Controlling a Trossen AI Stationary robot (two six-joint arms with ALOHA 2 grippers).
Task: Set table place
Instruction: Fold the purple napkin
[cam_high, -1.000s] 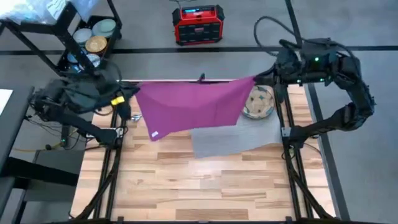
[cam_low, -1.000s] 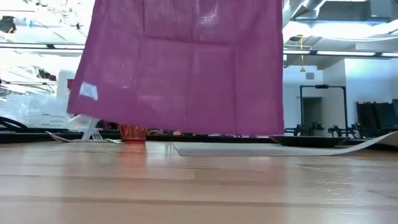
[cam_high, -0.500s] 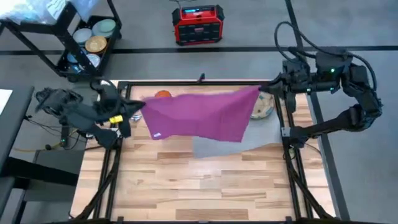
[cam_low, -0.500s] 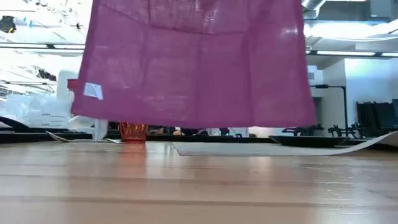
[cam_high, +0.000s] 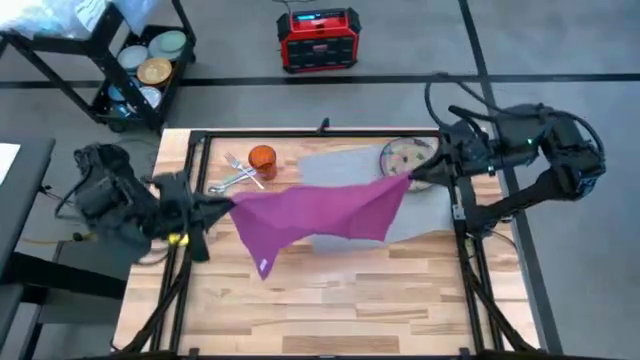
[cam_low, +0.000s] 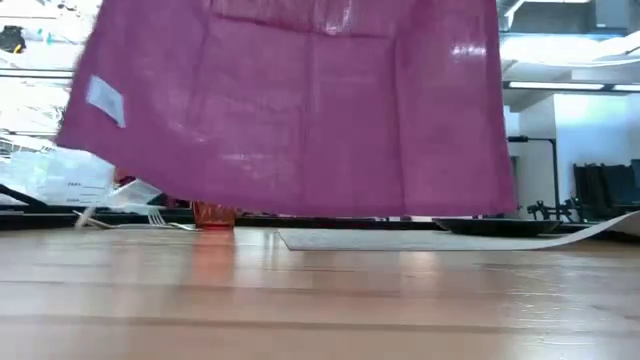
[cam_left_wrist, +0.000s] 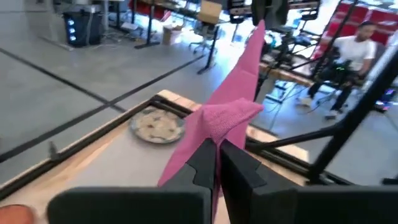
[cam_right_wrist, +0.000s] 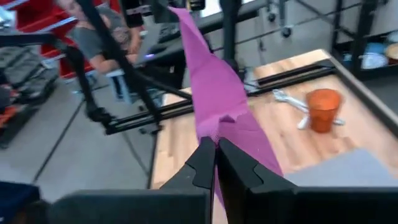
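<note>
The two grippers are holding the magenta cloth napkin (cam_high: 315, 212) stretched between them above the light wooden plank table (cam_high: 330, 300); the left gripper (cam_high: 226, 205) is pinching one corner at the table's left edge, its jaws pressed together on the fabric; the right gripper (cam_high: 412, 178) is pinching the opposite corner near the right edge, jaws likewise clamped on cloth; held taut like this, the sheet is hanging clear of the wood, probably so it can be spread or folded flat. Beneath and beyond it the grey ribbed rectangular mat (cam_high: 345, 165) is lying on the far half of the table; the round beige patterned plate (cam_high: 408, 156) is sitting at its far right corner; the small orange cup (cam_high: 262, 159) is standing to the left beside the steel cutlery (cam_high: 232, 177).
</note>
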